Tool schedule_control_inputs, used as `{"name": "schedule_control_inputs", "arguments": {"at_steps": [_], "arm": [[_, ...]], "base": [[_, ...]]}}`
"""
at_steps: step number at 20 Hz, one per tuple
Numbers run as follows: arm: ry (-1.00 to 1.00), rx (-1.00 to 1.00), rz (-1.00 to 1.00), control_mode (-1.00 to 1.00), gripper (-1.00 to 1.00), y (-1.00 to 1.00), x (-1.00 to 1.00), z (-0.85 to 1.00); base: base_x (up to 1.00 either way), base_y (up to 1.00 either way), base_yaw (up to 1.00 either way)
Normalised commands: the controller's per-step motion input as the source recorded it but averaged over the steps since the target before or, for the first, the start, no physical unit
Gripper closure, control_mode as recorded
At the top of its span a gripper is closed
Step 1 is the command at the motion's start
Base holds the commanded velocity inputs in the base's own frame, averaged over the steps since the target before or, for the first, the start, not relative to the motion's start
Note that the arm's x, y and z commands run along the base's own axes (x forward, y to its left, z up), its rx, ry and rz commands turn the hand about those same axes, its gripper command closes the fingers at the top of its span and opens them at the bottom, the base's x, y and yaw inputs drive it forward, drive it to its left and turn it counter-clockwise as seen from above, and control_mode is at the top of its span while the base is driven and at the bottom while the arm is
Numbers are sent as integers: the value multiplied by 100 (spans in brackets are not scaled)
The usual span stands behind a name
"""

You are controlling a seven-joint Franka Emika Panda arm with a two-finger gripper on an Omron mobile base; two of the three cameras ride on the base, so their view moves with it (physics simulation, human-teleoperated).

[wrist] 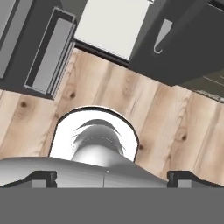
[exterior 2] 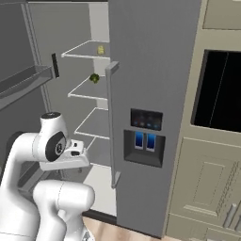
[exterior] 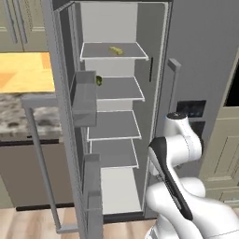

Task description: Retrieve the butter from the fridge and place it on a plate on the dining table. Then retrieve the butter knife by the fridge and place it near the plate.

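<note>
The fridge (exterior: pixel 205 51) stands ahead with its left door (exterior: pixel 60 116) swung open and its right door (exterior 2: pixel 150 94) closed. The butter (exterior: pixel 115 50) is a small yellow stick lying on the top shelf, also seen as the butter (exterior 2: pixel 100 49) from the right. My arm is folded low in front of the fridge, far below that shelf. In the hand view my gripper (wrist: pixel 111 178) points down at the wooden floor, its dark fingertips (wrist: pixel 43 177) wide apart, open and holding nothing. The plate, dining table and butter knife are out of view.
A small green item (exterior: pixel 99 80) sits on the second shelf. Door bins (exterior: pixel 85 100) jut out from the open door. A marbled counter (exterior: pixel 18 116) lies left of the fridge; a black oven (exterior 2: pixel 221 89) and pale cabinets (exterior 2: pixel 212 188) stand to the right.
</note>
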Motion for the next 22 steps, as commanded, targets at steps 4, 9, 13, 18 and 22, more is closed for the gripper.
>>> {"name": "schedule_control_inputs", "arguments": {"at_steps": [4, 9, 13, 18, 22], "arm": [[0, 0, 0, 100, -100, 0, 0, 0], [0, 0, 0, 100, -100, 0, 0, 0], [0, 0, 0, 100, -100, 0, 0, 0], [0, 0, 0, 100, -100, 0, 0, 0], [0, 0, 0, 100, -100, 0, 0, 0]], "base": [[37, 31, -2], [42, 15, 0], [45, 1, 0], [29, 9, 0], [29, 11, 0]]}}
